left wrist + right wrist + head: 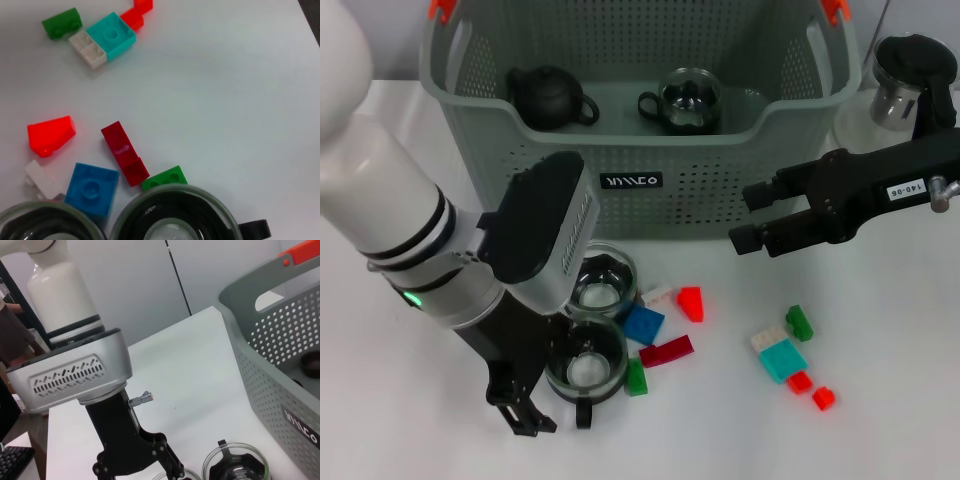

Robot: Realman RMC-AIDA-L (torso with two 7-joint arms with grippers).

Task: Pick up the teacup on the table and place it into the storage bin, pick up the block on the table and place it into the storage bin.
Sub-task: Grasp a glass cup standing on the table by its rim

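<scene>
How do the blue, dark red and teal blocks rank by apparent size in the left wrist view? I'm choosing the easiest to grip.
1. blue block
2. teal block
3. dark red block

The blue one lies nearer the camera, so its lead over the teal is unsure.

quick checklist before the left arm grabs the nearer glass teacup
1. Left tool beside the nearer glass teacup: ok.
2. Left tool around the cup: not yet, its open fingers are at the cup's side.
3. Cup upright: ok.
4. Neighbours: not ok; the second glass teacup sits right behind it and the green block right against it.
5. Storage bin has room: ok, only a black teapot and a glass teacup inside.
6. Right tool out of the way: ok, open, hovering by the bin front.
</scene>
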